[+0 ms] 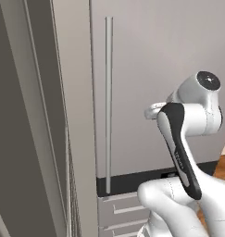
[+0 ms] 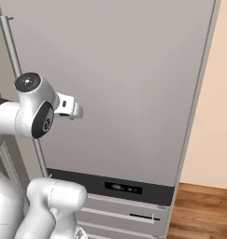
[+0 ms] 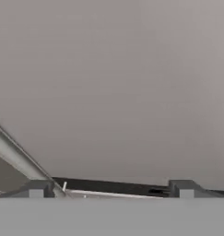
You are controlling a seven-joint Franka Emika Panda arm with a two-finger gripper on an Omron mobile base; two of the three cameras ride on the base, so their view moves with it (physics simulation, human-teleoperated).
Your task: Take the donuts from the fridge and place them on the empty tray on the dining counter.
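Fridge [image 2: 133, 84] door closed, filling wall ahead; donuts presumably inside, unseen. Gripper [image 3: 111, 188] hanging wide open, gripping nothing, facing door panel. Bar handle [image 1: 109, 102] sitting at its nine o'clock, likely the next reach.

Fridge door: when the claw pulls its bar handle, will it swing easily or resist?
The fridge door is tall and wide, so it is probably heavy and slow to start. The handle is a long thin bar along one edge, likely stiff but smooth, so the open claw may slide along it.
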